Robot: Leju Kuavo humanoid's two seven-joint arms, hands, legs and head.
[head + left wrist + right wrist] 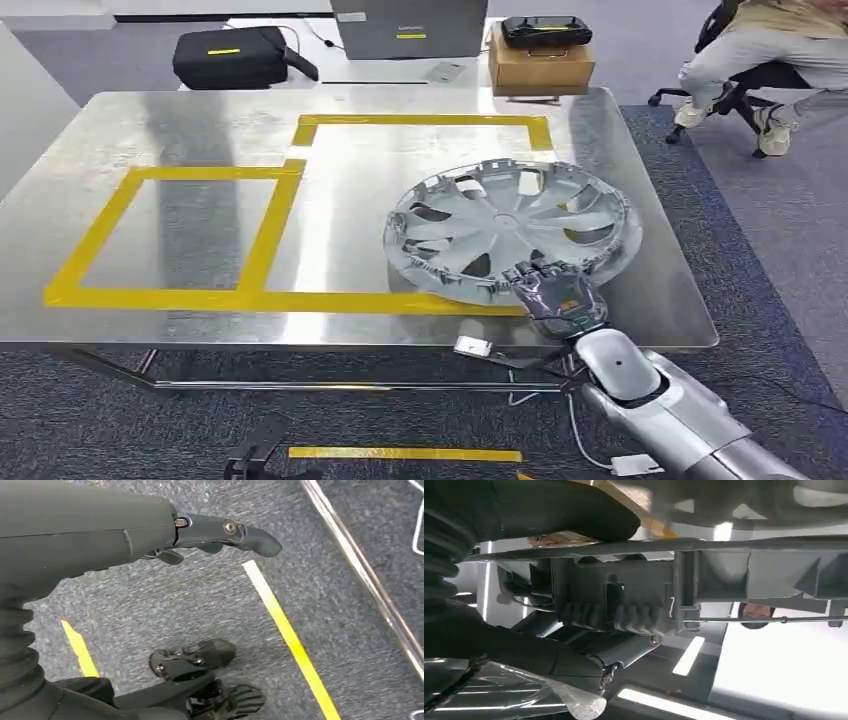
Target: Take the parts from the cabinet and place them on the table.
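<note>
While the right robot hand [548, 291] grips the near rim of the silver hubcap [510, 238], fingers curled over the edge, the cap sits tilted on the steel surface [200, 130], near edge lifted a bit by the hold, far edge down. It's round so no real long axis; the ribbed inner side with clips faces up. The right wrist view shows those fingers [614, 615] clamped on the rim up close. Relative to the hubcap: it overlaps the near yellow tape line [300, 300] of the big taped rectangle, the smaller taped rectangle is off to its left, a cardboard box [540, 62] and black bag [232, 56] sit beyond it. No readable writing on anything. The left robot hand [220, 532] hangs over the grey carpet [200, 595], empty, fingers stretched out.
</note>
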